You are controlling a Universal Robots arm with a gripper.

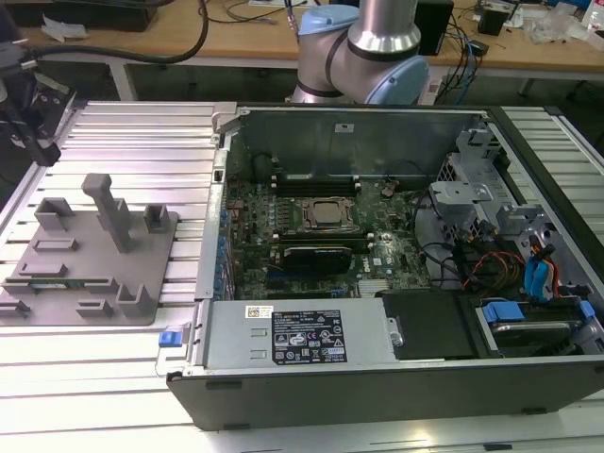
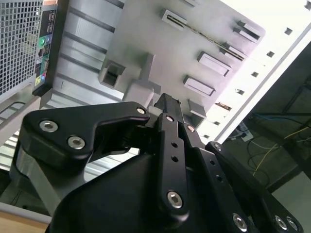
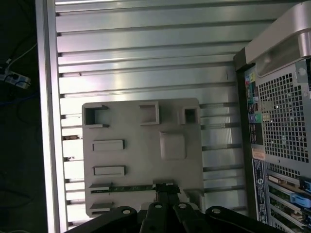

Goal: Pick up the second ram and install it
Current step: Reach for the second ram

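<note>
The ram [image 3: 131, 188] lies slotted along one edge of the fixture [image 3: 141, 148], by the tabletop's [image 3: 146, 48] edge. The hand [image 3: 165, 190] hangs over it; it is fully shut. A skewed grip could jam the thin stick there.

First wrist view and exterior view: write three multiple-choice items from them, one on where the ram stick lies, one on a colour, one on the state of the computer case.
1. Where does the second ram lie?
A on the wooden bench; B on the fixture plate; C on the floor.
2. What colour is the fixture plate?
A grey; B blue; C red.
3. The computer case is:
A shut by a panel; B standing upright; C lying open, panel off.

Key: B, the thin green stick sits in a groove of the plate. A, the plate is plain grey in the first wrist view. C, the motherboard shows from above.
</note>
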